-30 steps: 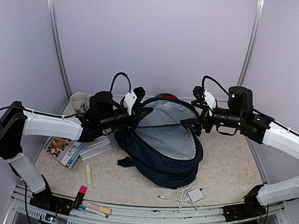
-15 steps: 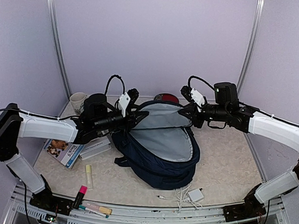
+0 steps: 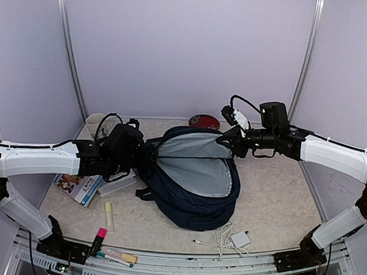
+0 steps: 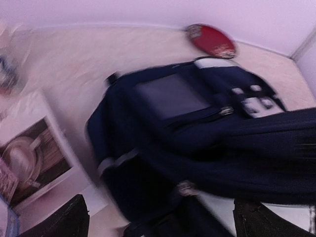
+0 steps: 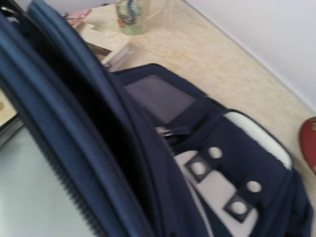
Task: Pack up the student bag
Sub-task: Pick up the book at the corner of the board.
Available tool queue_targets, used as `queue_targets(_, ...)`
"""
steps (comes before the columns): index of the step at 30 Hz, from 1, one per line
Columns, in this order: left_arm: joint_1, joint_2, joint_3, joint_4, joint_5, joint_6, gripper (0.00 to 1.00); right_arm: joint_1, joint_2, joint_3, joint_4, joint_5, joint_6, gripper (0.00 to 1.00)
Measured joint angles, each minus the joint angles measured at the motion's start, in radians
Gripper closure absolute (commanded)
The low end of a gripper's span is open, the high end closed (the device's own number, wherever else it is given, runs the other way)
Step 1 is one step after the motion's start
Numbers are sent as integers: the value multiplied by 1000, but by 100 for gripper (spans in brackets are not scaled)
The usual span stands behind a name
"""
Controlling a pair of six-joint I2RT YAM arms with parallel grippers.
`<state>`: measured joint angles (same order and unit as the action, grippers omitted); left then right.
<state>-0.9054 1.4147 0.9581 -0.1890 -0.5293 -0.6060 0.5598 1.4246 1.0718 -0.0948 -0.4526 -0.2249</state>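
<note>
Now keep the right gripper (image 3: 231, 141) clamped tight on the raised flap rim of the student bag (image 3: 193, 186), lying unzipped at mid-desk; hold that flap high and taut. Send the left gripper (image 3: 144, 154), jaws spread wide and empty beside the bag's left flank, to the books (image 3: 84, 185) near the left edge; avoid snagging straps.
</note>
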Motion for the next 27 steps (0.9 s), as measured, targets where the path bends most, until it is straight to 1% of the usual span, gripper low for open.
queue_targets(4, 98, 27, -2, -241, -58, -203, 1, -1, -13, -24, 19, -21, 10, 100)
queue_targets(9, 85, 79, -2, -461, -155, -359, 1, -1, -18, -34, 27, -28, 11, 100)
queue_targets(14, 145, 116, -6, -646, -222, -501, 2, -1, -23, -39, 29, -34, 10, 100)
queue_targets(19, 157, 120, -48, -669, -266, -516, 11, -1, -38, -56, 40, -38, 9, 100)
queue_targets(23, 177, 137, -61, -648, -290, -494, 14, -1, -44, -66, 42, -46, 9, 100)
queue_targets(24, 181, 138, -66, -633, -290, -484, 17, -1, -47, -70, 42, -47, 9, 100)
queue_targets(27, 201, 138, -94, -578, -290, -455, 33, -1, -51, -75, 42, -49, 9, 100)
